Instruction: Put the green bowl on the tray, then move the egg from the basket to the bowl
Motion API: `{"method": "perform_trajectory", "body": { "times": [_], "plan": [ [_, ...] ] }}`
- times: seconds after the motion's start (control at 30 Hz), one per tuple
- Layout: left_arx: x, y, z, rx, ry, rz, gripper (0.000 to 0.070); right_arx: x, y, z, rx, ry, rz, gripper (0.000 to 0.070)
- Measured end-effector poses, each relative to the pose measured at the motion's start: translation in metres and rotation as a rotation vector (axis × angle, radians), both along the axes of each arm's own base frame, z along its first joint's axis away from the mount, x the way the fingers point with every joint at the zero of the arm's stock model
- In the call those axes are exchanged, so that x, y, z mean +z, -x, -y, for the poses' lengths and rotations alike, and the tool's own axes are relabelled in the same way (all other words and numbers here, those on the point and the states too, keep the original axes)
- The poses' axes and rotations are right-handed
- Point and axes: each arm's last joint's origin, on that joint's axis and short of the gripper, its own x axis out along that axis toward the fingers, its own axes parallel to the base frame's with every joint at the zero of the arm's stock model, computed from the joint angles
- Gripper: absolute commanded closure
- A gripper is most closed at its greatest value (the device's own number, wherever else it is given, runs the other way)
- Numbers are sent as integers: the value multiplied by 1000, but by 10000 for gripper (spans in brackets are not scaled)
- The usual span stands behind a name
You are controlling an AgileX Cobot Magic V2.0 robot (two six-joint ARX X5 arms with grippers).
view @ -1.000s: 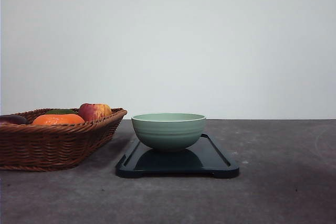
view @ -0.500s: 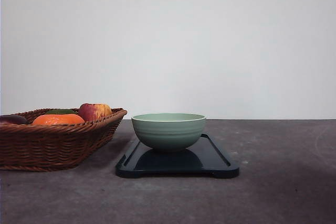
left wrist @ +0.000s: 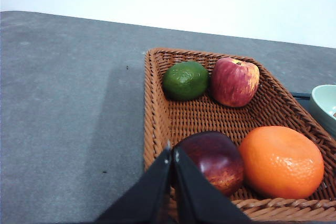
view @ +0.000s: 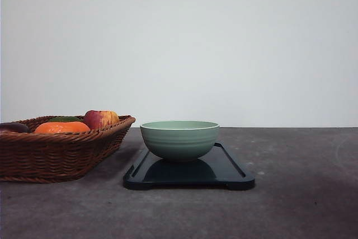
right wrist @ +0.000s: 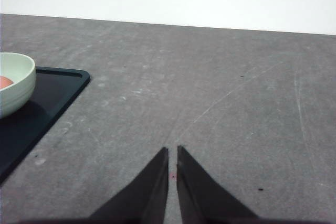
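From the front, the green bowl point(view: 179, 140) stood upright on the tray point(view: 229, 172), whose long axis ran away from the camera. The basket point(view: 56, 155) sat just beside the tray's left edge, with bare table point(view: 302, 194) open to the right.

At the left wrist, the left gripper point(left wrist: 172, 153) had its fingers pressed narrow, holding nothing, their tips over the basket's near rim point(left wrist: 157, 129), just beside a dark red fruit point(left wrist: 212, 161). An orange point(left wrist: 281, 161), an apple point(left wrist: 234, 81) and a lime point(left wrist: 185, 80) lay beyond.

At the right wrist, the right gripper point(right wrist: 172, 151) was likewise pinched together over bare table, well apart from the tray corner point(right wrist: 63, 85). Something pinkish point(right wrist: 4, 81) lay inside the bowl.
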Motion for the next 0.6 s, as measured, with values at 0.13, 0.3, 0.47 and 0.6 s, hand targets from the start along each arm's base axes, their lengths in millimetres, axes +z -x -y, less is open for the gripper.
{"method": "perform_trajectory", "body": {
  "times": [0.13,0.3,0.47,0.6],
  "plan": [
    [0,0,0,0,0,0,700,0,0,0,0,0,0,679],
    [0,0,0,0,0,0,700,0,0,0,0,0,0,679],
    [0,0,0,0,0,0,700,0,0,0,0,0,0,679],
    [0,0,0,0,0,0,700,0,0,0,0,0,0,679]
  ]
}}
